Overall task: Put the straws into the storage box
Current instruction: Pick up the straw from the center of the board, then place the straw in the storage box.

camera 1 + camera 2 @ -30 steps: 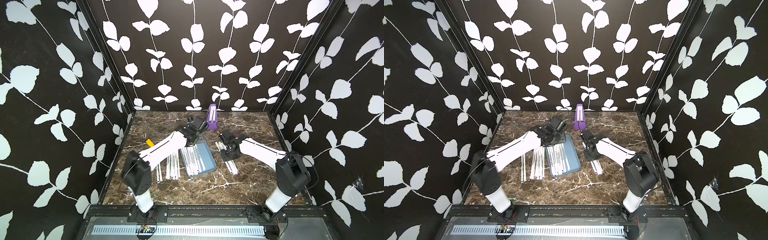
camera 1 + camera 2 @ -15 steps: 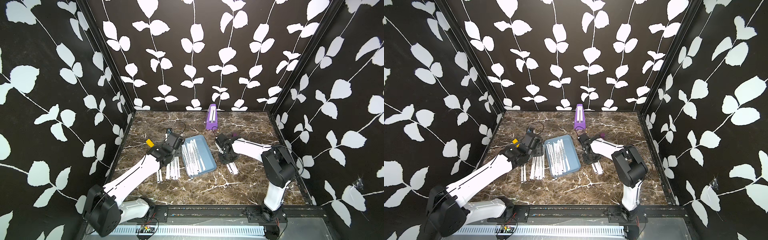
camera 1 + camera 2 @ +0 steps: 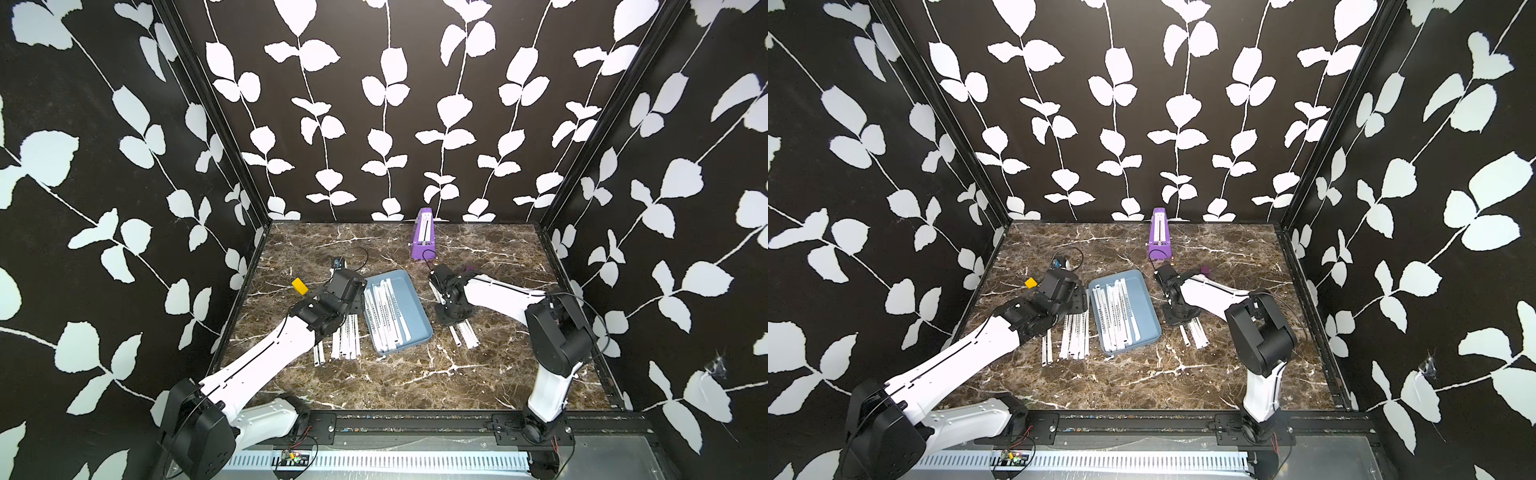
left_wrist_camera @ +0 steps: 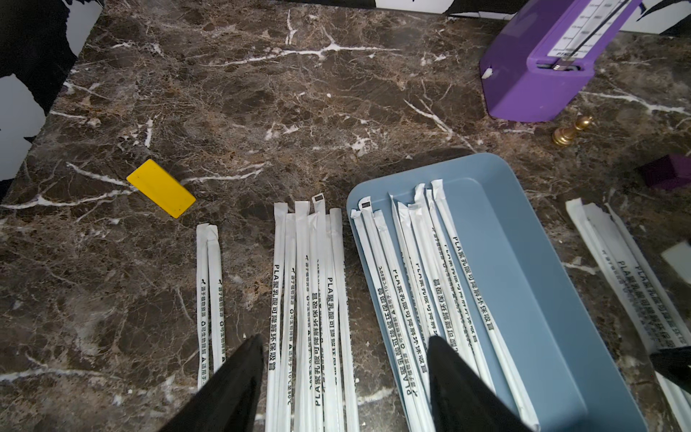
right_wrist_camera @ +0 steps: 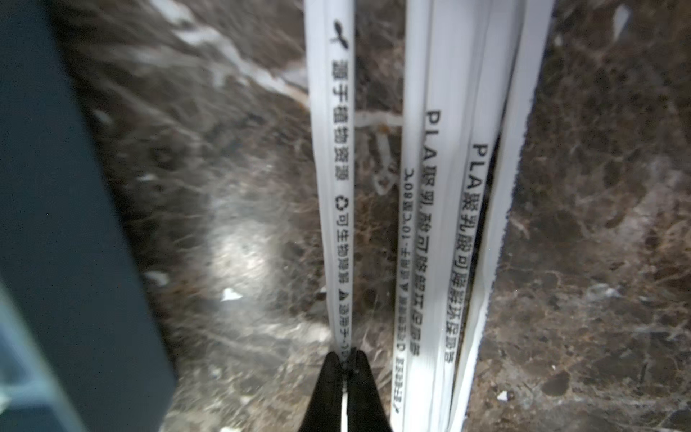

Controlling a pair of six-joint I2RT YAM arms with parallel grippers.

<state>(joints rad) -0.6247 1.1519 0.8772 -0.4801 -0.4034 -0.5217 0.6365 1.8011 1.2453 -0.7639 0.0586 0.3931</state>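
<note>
The light-blue storage box (image 3: pixel 409 299) (image 3: pixel 1142 307) (image 4: pixel 523 280) lies mid-table with several white printed straws (image 3: pixel 386 316) (image 4: pixel 418 269) inside. More straws (image 3: pixel 347 336) (image 4: pixel 310 284) lie in a row left of the box, and a few more straws (image 3: pixel 463 334) (image 5: pixel 448 168) lie right of it. My left gripper (image 3: pixel 352 306) (image 4: pixel 344 342) is open, its fingers spanning the left row and the box's near edge, holding nothing. My right gripper (image 3: pixel 452 319) (image 5: pixel 346 355) points down at the table, shut on a single straw (image 5: pixel 332 149) beside the right bundle.
A tall purple wedge-shaped object (image 3: pixel 424 237) (image 4: pixel 542 74) stands at the back. A yellow block (image 3: pixel 300 285) (image 4: pixel 160 187) lies left of the straws. A small gold pawn (image 4: pixel 568 131) and a dark purple block (image 4: pixel 669 172) sit right of the box, toward the back. Patterned walls close three sides.
My left arm drew back from the box's far end to the straws on its left, and its jaws opened wider. My right gripper closed on one straw.
</note>
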